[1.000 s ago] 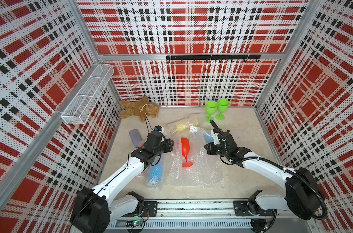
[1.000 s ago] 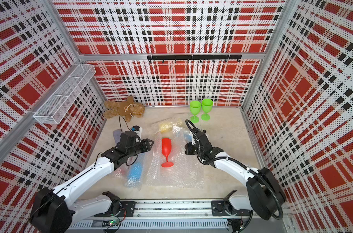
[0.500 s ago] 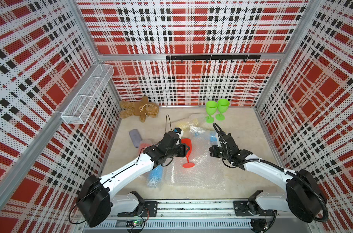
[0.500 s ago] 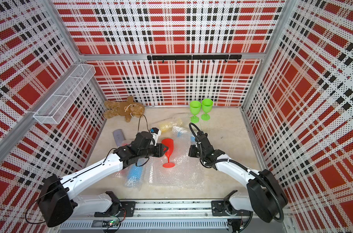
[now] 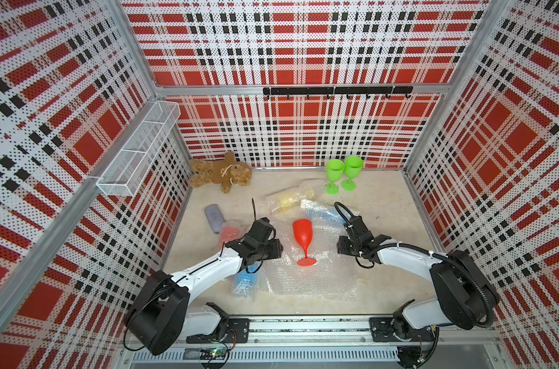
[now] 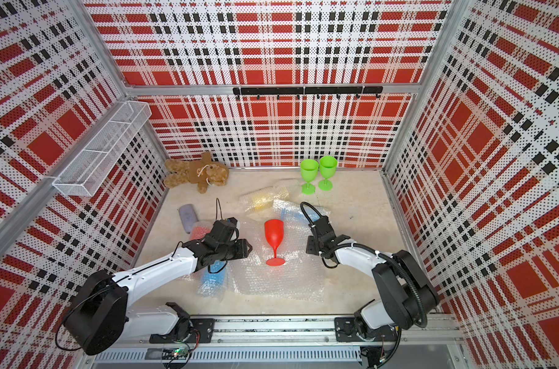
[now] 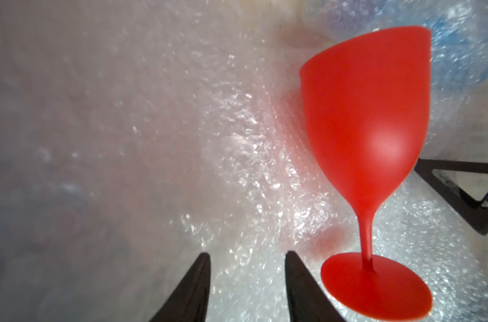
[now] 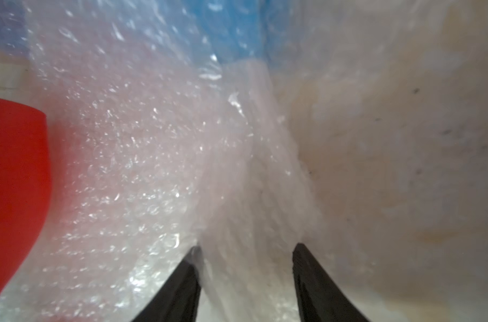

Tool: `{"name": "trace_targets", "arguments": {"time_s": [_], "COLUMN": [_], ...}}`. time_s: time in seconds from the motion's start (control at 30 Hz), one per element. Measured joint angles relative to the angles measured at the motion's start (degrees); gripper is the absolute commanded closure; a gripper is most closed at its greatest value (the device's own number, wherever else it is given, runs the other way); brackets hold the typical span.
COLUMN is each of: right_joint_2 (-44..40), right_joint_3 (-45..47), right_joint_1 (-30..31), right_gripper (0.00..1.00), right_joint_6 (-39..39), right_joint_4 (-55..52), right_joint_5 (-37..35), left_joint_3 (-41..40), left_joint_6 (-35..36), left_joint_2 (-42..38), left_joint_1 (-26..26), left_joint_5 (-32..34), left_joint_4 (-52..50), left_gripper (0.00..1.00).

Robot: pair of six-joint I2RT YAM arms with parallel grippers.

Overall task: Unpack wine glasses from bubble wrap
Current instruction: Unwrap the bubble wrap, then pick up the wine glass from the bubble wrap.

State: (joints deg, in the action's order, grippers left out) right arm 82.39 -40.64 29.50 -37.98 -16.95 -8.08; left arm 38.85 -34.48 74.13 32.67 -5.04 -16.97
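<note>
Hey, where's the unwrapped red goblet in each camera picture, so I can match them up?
In a top view: the red goblet is mid-picture, on the flat bubble wrap.
In a top view: mid-picture again, on the same sheet.
Left wrist: the whole goblet, bowl to foot, large.
Right wrist: only part of its bowl, cut off by the picture's edge.
Shared landmark: the blue wrapped goblet just beyond its rim.

Bright, even light from overhead, shadows faint. Ahead of the left gripper (image 7: pixel 247 287) the bubble wrap (image 7: pixel 251 156) sparkles with glare; the red goblet (image 7: pixel 371 117) beside it shows a soft highlight. Wrist views are blurry; the walls (image 5: pixel 48 96) bow in both top views.
</note>
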Motion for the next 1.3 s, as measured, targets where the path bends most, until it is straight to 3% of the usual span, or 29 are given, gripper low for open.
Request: {"name": "trace_targets", "arguments": {"time_s": [0.07,0.17,0.33,0.5,0.7,0.9,1.3], "right_joint_2": [-2.54,-7.45,-6.93,6.84,23.98,35.6,49.55], "right_joint_3": [-2.27,-7.28,-20.98,-38.34,-50.84,-62.29,-71.43], "right_joint_1": [0.0,-0.02,0.13,0.81,2.43,4.17,5.35], "right_gripper": [0.15,0.15,0.13,0.11,0.09,0.06,0.02], "right_joint_6": [2.43,7.04,13.16,16.98,19.82,21.73,22.75], "right_joint_4": [-2.82,-6.4,-11.91,-20.96,-32.52,-41.11,-47.54], "right_joint_5": [-2.93,-5.11,0.17,12.26,22.95,26.34,27.76], "left_joint_3": [1.64,4.63,7.56,7.06,3.45,3.34,3.34], "left_joint_6": [0.52,2.08,6.71,11.72,13.66,14.21,14.25], "left_joint_2": [-1.33,-5.11,-12.11,-13.27,-16.15,-19.52,-21.35], "left_joint_1": [0.0,-0.33,-1.53,-3.43,-3.72,-3.41,-3.21], "left_joint_5": [0.42,1.16,1.62,1.07,1.55,1.66,1.44], "left_joint_4": [-0.35,-0.68,0.26,0.7,1.14,2.19,2.45], "left_gripper": [0.51,0.5,0.49,0.49,0.48,0.48,0.48]}}
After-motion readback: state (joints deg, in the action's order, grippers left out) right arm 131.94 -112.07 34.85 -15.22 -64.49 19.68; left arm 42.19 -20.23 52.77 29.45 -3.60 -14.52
